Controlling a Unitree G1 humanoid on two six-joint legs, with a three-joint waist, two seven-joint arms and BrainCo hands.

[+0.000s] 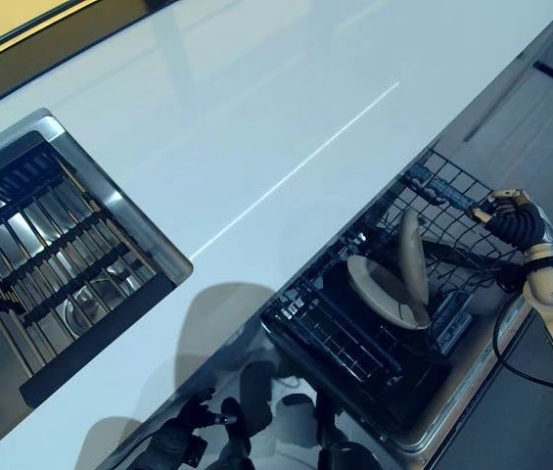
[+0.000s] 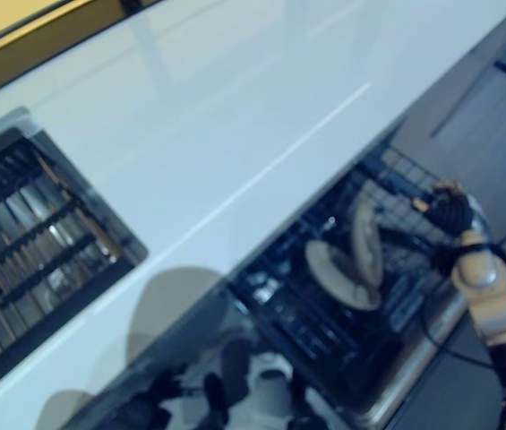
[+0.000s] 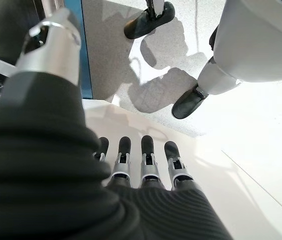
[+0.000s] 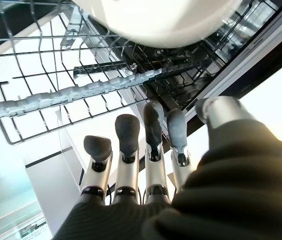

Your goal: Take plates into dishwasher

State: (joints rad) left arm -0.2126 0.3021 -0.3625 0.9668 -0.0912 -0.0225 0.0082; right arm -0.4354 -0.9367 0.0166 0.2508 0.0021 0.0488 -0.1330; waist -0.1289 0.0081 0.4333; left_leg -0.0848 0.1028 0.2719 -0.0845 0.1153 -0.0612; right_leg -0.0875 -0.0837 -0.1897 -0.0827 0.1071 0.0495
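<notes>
Nearest, the left hand (image 3: 145,165) hangs low below the table's front edge, its fingers straight and holding nothing. Just beyond, the pulled-out dishwasher rack (image 1: 354,343) carries two plates (image 1: 393,284), one leaning flat and one standing on edge behind it. The right hand (image 1: 511,217) sits at the rack's far wire rim, fingers closed. Past the rack stretches the white table (image 1: 256,127), with the sink (image 1: 51,245) at its left. The likely risk: a careless nudge against the wires could jolt the rack and topple the standing plate.
</notes>
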